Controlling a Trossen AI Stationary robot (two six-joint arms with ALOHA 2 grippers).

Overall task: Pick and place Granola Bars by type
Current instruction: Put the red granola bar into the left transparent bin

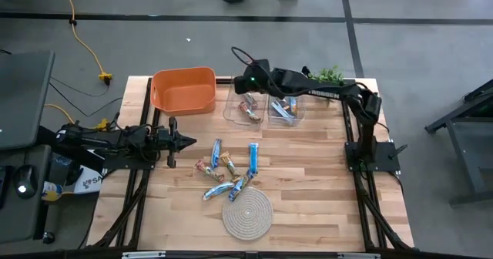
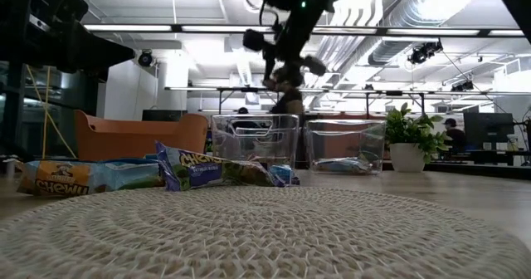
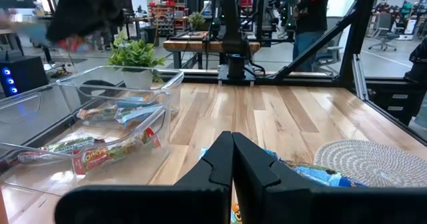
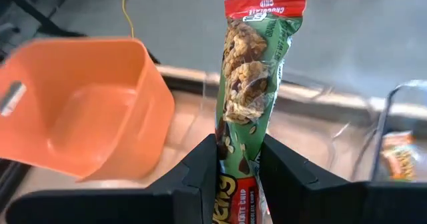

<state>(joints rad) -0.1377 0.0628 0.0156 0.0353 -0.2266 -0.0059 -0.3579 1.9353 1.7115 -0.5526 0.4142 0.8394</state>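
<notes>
Several granola bars (image 1: 229,170) lie loose on the wooden table between the arms, blue-silver and tan ones, just beyond the rope mat. More lie in two clear bins: reddish-green ones in the left bin (image 1: 248,109), blue ones in the right bin (image 1: 284,110). My right gripper (image 1: 245,83) hovers over the far edge of the left clear bin, shut on a green-and-red bar (image 4: 250,71). My left gripper (image 1: 185,142) is shut and empty, held well above the table's left, pointing at the loose bars; its closed fingers (image 3: 232,159) show in the left wrist view. My right gripper pinches the green-and-red bar between its two fingers (image 4: 200,167), on the bar's long sides (image 4: 235,154). The bar runs along the fingers, and its red-tipped end (image 4: 263,3) sticks out well past the fingertips. It is lifted clear, above the left clear bin.
An orange bin (image 1: 185,89) stands at the far left, beside the clear bins. A round coiled rope mat (image 1: 247,213) lies at the near edge. A small potted plant (image 1: 330,74) sits at the far right corner. Bare wood lies right of the loose bars.
</notes>
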